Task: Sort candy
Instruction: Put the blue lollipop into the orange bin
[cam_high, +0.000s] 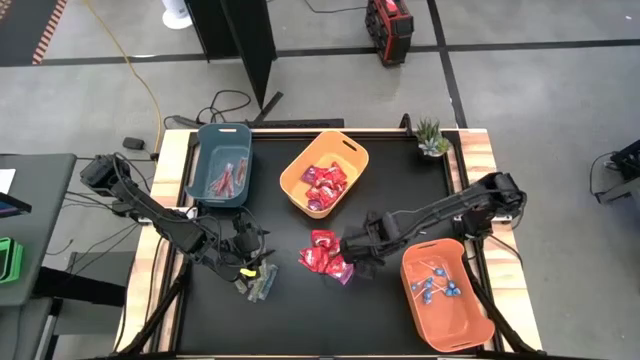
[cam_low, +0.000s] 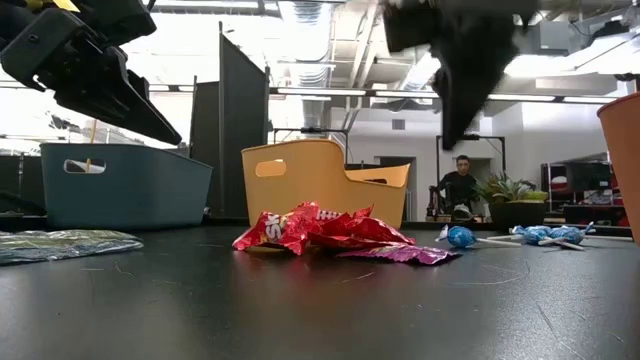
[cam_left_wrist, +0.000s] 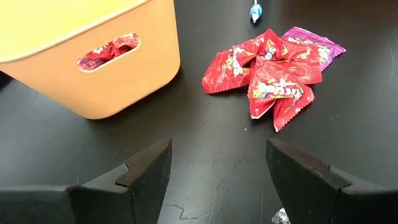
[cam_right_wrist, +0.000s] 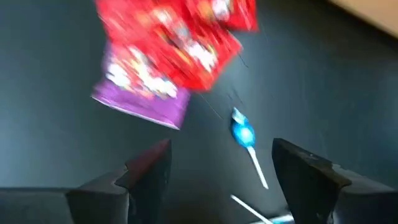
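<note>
Table (cam_high: 300, 320): black top, pale wooden edging along the left and right sides.

On it:
- blue bin (cam_high: 220, 163), upper left, holding thin stick packets
- yellow bin (cam_high: 323, 172), upper centre, holding red packets
- orange bin (cam_high: 444, 295), lower right, holding blue lollipops
- heap of red and magenta packets (cam_high: 325, 256), centre
- loose blue lollipop (cam_right_wrist: 244, 135), just beside the heap
- clear stick packets (cam_high: 262, 286), lower left
- small potted plant (cam_high: 431, 138), upper right corner
</note>
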